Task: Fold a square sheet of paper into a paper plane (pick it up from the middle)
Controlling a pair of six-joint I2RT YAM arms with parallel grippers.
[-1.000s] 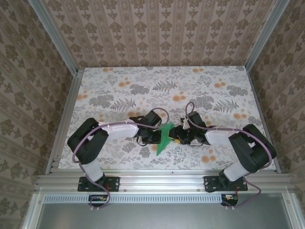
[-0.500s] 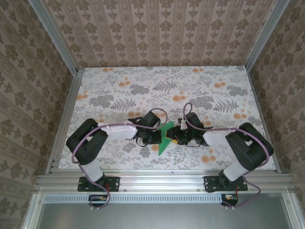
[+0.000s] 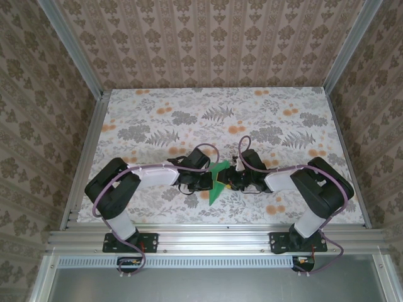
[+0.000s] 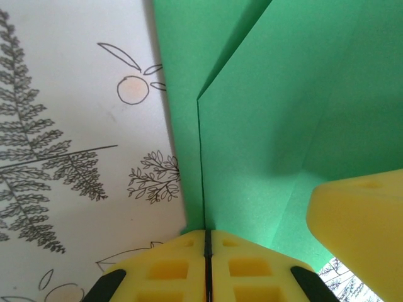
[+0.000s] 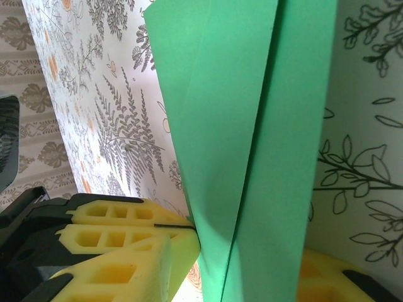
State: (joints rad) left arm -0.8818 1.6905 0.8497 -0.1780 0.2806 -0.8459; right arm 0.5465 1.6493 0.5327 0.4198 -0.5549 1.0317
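Note:
The square sheet of paper [image 3: 216, 180], bright green and folded into a narrow creased shape, lies nearly flat between the two arms near the table's front. My left gripper [image 4: 206, 251] is shut on its folded edge, which runs into the seam between the yellow pads; it sits just left of the paper [image 4: 264, 126] as the left gripper [image 3: 203, 181] from above. My right gripper [image 3: 233, 182] meets the sheet from the right. In the right wrist view the paper [image 5: 252, 126] runs between that gripper's [image 5: 242, 277] yellow fingers [image 5: 126, 274], which stand apart on either side of the fold.
The floral tabletop [image 3: 208, 113] stretches behind the arms toward the back. Aluminium rails [image 3: 88, 151] border the table left and right, with patterned walls beyond. The front rail [image 3: 214, 236] lies just in front of the grippers' working spot.
The right gripper has slid left up to the paper and its jaws have narrowed around the fold. The left gripper keeps its pinch.

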